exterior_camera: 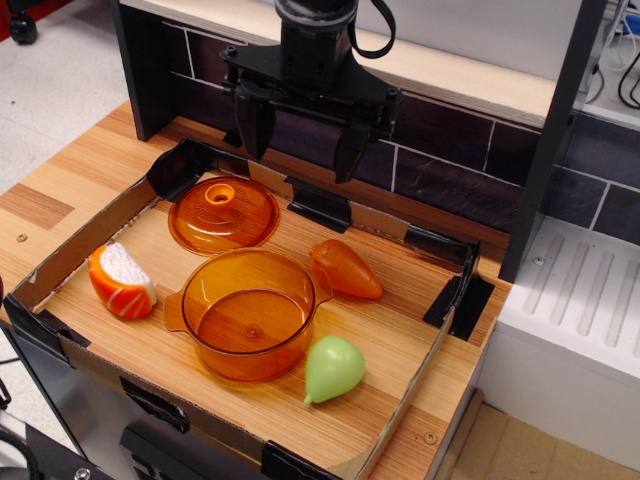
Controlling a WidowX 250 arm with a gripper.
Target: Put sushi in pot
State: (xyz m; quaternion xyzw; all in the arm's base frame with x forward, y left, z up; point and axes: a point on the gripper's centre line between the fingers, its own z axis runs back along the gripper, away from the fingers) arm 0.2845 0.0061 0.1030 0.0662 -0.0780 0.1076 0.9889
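A: Sushi (122,281) first. Where is it lying?

B: On the worktop (400,345), at the left side of the cardboard-walled tray, close to the left wall. It is tipped on its side, so the white rice face points up and to the right, with the orange striped part underneath and to the left.

A: And the pot (248,313)?

B: Just right of the sushi, upright, its mouth open, nothing inside it. One small handle points toward the sushi; the two sit near each other, but whether they touch I cannot tell.

A: What else is in the tray?

B: The lid (223,213) with its knob lies flat behind the pot, near the back. An orange carrot (346,269) lies to the right of the pot's rim, very close to it. A pale green pear (332,368) lies at the pot's front right, beside its wall.

A: The gripper (301,139)?

B: It hangs above the back edge of the tray, over the dark tiled wall, well apart from the sushi. Its two black fingers (254,125) point down with a wide gap between them, and nothing is held.
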